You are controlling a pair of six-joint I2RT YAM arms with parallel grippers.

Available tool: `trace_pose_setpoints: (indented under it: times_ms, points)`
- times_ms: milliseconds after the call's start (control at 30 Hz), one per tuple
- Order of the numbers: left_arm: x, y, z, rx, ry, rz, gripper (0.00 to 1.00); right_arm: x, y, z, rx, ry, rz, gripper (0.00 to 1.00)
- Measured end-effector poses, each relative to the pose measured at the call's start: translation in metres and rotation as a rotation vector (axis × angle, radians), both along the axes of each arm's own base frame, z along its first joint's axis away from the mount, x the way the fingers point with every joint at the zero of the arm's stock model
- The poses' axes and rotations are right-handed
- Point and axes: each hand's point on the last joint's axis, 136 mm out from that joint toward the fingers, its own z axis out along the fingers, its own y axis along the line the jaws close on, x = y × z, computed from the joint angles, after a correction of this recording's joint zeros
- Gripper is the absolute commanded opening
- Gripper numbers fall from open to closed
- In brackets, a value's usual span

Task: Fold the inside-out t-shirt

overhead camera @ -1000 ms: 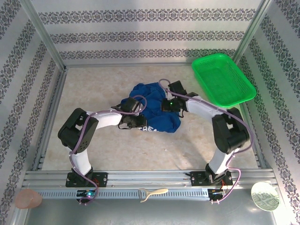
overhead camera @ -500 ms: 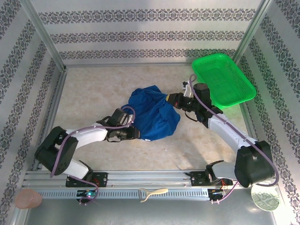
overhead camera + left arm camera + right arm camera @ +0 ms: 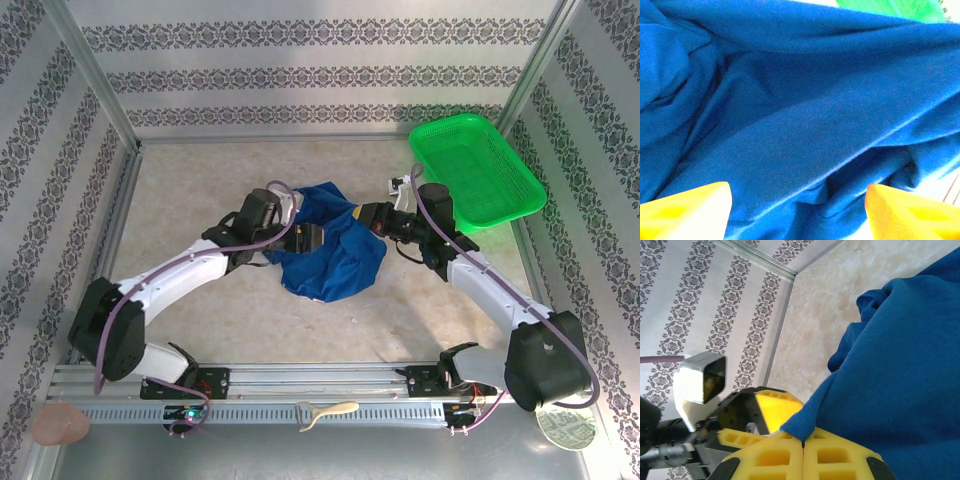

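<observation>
The soft royal-blue cotton t-shirt (image 3: 330, 255) lies in a lumpy, bunched-up heap in the middle of the pale stone-look table (image 3: 200, 190), its white lettering mostly hidden in deep folds. The right gripper (image 3: 802, 440) is squeezed tight on a corner of the shirt's right edge. The left gripper (image 3: 800, 212) sits at the shirt's left side with its yellow fingertips (image 3: 687, 210) spread wide, holding nothing, and a green plastic mesh basket (image 3: 480, 170) sits near, off to the right.

The top camera looks down from behind the arm bases over the whole desk (image 3: 200, 190). Both wrist cameras sit close against the t-shirt (image 3: 335, 260), the left seemingly facing far-right, the right toward the desk's far left corner.
</observation>
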Motion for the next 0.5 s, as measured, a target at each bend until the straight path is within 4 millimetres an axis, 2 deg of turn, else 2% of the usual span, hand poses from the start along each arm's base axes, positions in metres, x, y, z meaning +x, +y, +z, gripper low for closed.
trace_pose_setpoints:
  times_ms: [200,367,400,433,467,500]
  points:
    - [-0.001,-0.023,-0.033,0.062,0.037,-0.065,0.72,-0.006,0.006,0.004,0.004,-0.009,0.021,0.0]
    - [0.024,-0.037,-0.035,0.07,0.004,-0.045,0.72,-0.017,0.021,0.004,0.004,-0.008,0.072,0.0]
    - [0.03,-0.04,-0.033,0.069,-0.008,-0.037,0.69,-0.02,0.025,0.003,0.004,-0.008,0.083,0.0]
    - [0.036,-0.043,-0.033,0.066,-0.017,-0.029,0.56,-0.022,0.028,0.003,0.004,-0.007,0.093,0.0]
    - [0.041,-0.046,-0.032,0.061,-0.024,-0.029,0.37,-0.023,0.029,0.003,0.003,-0.007,0.098,0.0]
    - [0.045,-0.05,-0.031,0.057,-0.032,-0.035,0.22,-0.024,0.029,0.003,0.003,-0.005,0.098,0.0]
